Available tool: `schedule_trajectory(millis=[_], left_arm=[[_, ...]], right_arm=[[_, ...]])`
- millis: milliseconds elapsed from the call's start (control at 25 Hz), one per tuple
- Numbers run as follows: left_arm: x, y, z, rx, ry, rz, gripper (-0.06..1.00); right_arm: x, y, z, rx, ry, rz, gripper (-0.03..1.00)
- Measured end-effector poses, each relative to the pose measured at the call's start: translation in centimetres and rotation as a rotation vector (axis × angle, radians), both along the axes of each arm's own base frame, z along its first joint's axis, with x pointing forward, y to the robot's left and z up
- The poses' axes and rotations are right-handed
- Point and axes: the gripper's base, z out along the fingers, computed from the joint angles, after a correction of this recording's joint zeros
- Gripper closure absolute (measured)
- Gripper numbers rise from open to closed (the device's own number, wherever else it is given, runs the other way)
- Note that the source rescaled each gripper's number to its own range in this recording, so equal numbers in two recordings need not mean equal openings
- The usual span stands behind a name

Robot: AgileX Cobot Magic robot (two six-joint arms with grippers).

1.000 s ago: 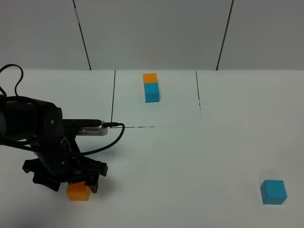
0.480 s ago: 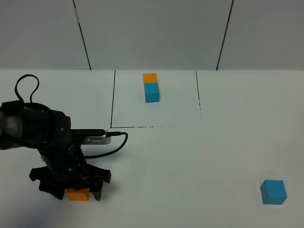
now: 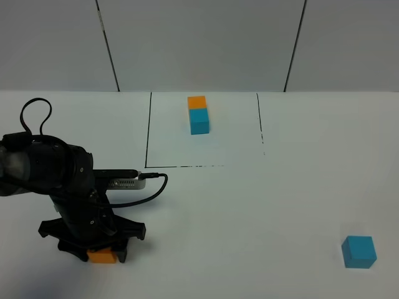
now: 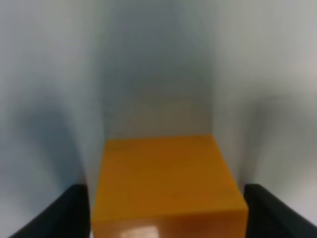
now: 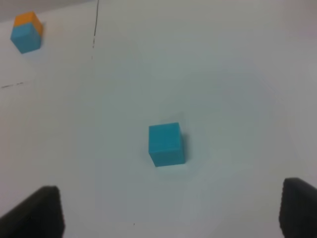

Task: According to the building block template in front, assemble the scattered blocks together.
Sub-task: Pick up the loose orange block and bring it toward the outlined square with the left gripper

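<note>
The orange block (image 3: 101,256) rests on the table at the front left. My left gripper (image 3: 101,253) has come down over it, and in the left wrist view the two dark fingers (image 4: 69,213) press against opposite sides of the orange block (image 4: 166,183). Far off at the front right sits the cyan block (image 3: 358,251). The right wrist view has this cyan block (image 5: 166,144) ahead of my right gripper (image 5: 168,213), which is open and holds nothing. At the back centre stands the template (image 3: 198,115), orange joined to cyan, also seen as the template (image 5: 26,32).
A thin black outline (image 3: 148,131) marks a square on the white table around the template. The left arm's cable (image 3: 146,187) loops beside the wrist. Grey wall panels rise behind the table.
My left arm dropped lower over the orange block, and its fingers then closed in against the block's sides. The cyan block and the template stayed where they were.
</note>
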Motion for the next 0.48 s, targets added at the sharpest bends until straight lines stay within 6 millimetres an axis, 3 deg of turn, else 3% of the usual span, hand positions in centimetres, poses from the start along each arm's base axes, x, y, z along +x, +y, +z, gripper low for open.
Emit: schedule_trajectory(millis=[240, 480], left_arm=[[-0.22, 0.07, 0.01, 0.008, 0.024, -0.002, 0.94], [-0.36, 0.09, 0.41, 0.021, 0.073, -0.02, 0.94]], right_arm=[[0.0, 0.0, 0.0, 0.0, 0.0, 0.0, 0.23], [0.0, 0.0, 0.0, 0.0, 0.0, 0.0, 0.23]])
